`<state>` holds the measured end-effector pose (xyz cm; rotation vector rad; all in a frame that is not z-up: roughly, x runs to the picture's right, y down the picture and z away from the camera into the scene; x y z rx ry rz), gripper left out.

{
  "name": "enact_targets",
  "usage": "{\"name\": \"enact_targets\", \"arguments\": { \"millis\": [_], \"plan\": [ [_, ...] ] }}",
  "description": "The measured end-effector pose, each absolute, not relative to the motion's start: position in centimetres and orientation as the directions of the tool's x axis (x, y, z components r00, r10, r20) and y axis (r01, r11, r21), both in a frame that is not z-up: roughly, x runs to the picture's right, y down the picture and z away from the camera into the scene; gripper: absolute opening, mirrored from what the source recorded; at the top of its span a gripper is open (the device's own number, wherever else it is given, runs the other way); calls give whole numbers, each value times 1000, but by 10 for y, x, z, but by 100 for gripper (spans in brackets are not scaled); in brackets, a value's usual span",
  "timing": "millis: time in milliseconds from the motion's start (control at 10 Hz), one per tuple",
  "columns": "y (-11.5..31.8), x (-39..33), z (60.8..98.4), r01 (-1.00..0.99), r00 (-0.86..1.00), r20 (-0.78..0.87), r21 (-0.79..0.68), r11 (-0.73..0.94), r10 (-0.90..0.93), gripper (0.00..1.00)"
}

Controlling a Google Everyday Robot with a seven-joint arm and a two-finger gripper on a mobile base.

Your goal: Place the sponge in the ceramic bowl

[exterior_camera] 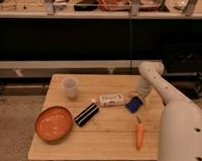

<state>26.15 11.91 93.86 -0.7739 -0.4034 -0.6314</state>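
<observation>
The blue sponge lies on the wooden table, right of centre. My gripper hangs directly over it, at the end of the white arm that bends down from the right; the sponge's upper right corner is hidden under it. The orange-red ceramic bowl sits at the table's front left, with nothing in it, well apart from the sponge.
A translucent white cup stands at the back left. A black ribbed oblong object lies between bowl and sponge, and a white packet is just left of the sponge. A carrot lies at the front right.
</observation>
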Motion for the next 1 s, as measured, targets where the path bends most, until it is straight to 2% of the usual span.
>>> {"name": "enact_targets", "arguments": {
  "millis": [100, 200, 400, 500, 700, 900, 1000],
  "plan": [
    [120, 260, 939, 659, 744, 553, -516, 547, -375, 78],
    [120, 258, 938, 660, 743, 553, -512, 549, -377, 72],
    [120, 259, 937, 659, 744, 550, -509, 553, -380, 50],
    [120, 259, 937, 660, 743, 550, -508, 554, -381, 46],
    [120, 258, 936, 661, 742, 551, -505, 555, -383, 47],
    [119, 258, 936, 659, 743, 552, -503, 559, -380, 58],
    [119, 260, 935, 660, 737, 575, -501, 560, -355, 69]
  ]
}}
